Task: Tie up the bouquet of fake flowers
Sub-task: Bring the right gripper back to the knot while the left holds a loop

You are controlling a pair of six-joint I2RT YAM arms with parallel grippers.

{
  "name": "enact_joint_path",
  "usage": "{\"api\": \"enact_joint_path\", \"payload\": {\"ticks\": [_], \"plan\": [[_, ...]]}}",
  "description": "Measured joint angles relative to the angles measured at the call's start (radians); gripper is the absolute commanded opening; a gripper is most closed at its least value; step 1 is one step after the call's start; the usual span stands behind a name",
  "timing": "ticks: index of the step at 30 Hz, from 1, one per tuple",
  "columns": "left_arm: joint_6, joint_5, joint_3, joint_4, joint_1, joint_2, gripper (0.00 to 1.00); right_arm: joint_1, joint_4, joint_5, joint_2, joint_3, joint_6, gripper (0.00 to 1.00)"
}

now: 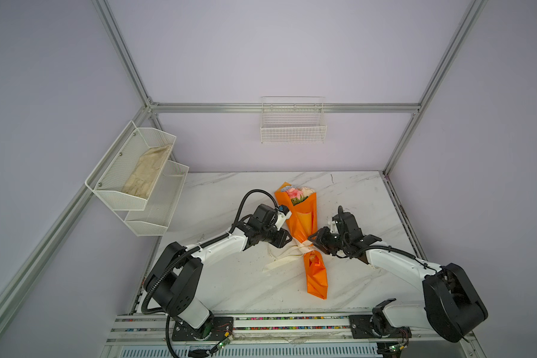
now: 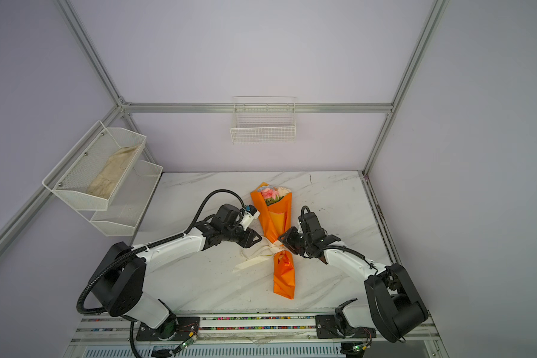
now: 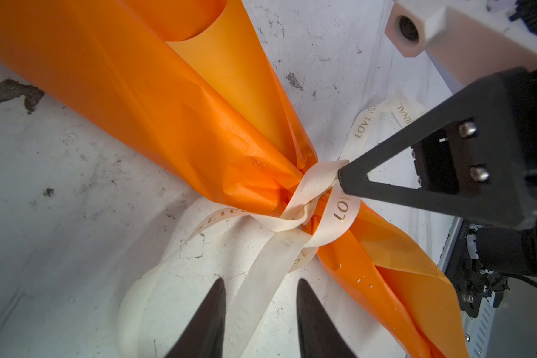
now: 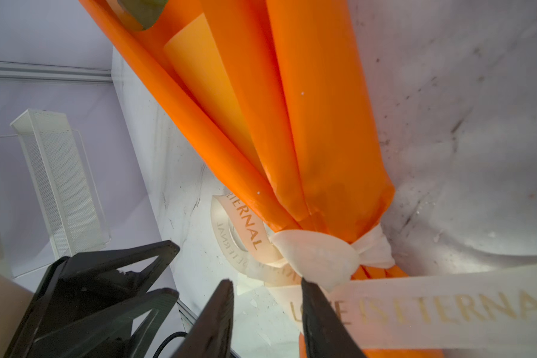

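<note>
The bouquet of fake flowers (image 1: 301,223) is laid on the bench (image 1: 230,279), heads toward 12 o'clock — left pincer (image 1: 287,238) at 9, right pincer (image 1: 311,240) at 3.

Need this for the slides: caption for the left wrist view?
Cream ribbon knotted around the orange-wrapped bouquet, left gripper open over one tail.

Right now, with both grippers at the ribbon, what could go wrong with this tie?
1. The knot in the ribbon looks loose; an uneven pull may slacken rather than tighten it.
2. The right gripper sits against the knot, so closing might pinch the orange wrapping paper too.
3. The bouquet lies unheld on the table; the left gripper pulling its strand alone could drag it.
</note>
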Motion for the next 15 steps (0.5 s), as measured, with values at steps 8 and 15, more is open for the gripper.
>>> {"api": "enact_joint_path", "payload": {"ticks": [8,15], "plan": [[-0.001,-0.009,0.000,0.000,0.000,-0.021,0.38,0.013,0.010,0.043,0.029,0.000,0.036,0.40],[-0.018,-0.009,0.000,0.002,0.000,-0.021,0.38,0.021,0.034,0.051,0.069,0.000,0.047,0.40]]}}
